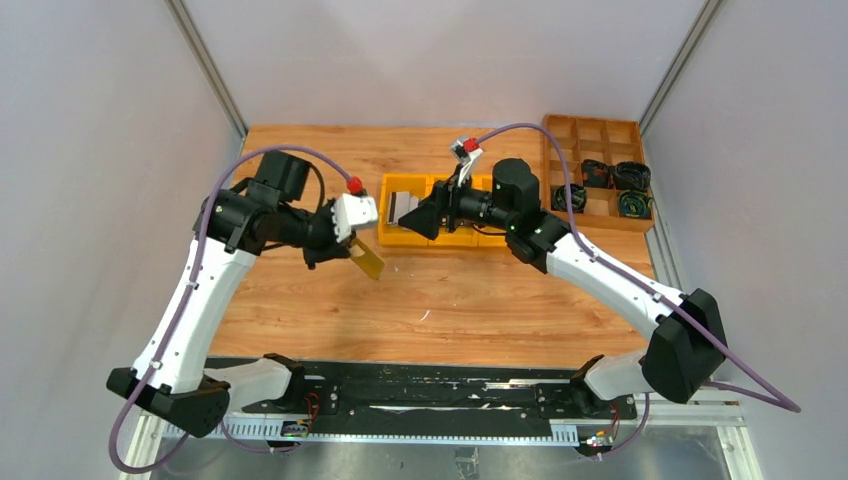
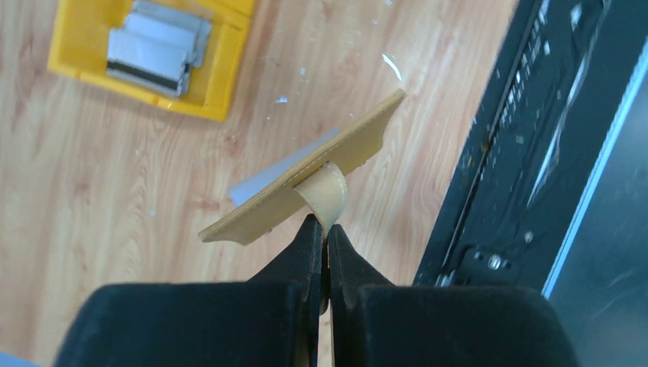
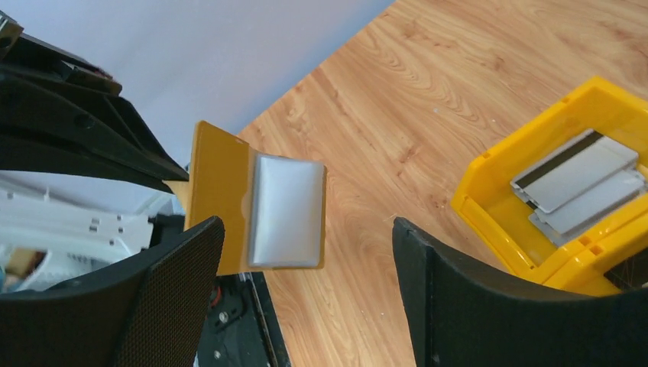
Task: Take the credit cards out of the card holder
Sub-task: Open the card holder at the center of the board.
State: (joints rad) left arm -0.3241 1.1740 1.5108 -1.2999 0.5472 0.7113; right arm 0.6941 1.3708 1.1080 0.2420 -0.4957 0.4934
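Left gripper (image 2: pixel 321 229): clamped on card holder (image 2: pixel 348 145), raised above table (image 2: pixel 115 199). Right gripper (image 3: pixel 306 225): jaws wide, empty. Credit cards (image 3: pixel 581 180): lying in yellow bin (image 3: pixel 477 195).

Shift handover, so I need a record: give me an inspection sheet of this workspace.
Surface: wooden table, few white flecks.
Job's things: card holder held above the table by its strap; credit cards lying in yellow bin.
Clutter: wooden tray with black parts, far right.
Grippers: left gripper shut on strap; right gripper open, empty.
Cables: purple cables looping over both arms.
Surroundings: grey walls, metal frame.
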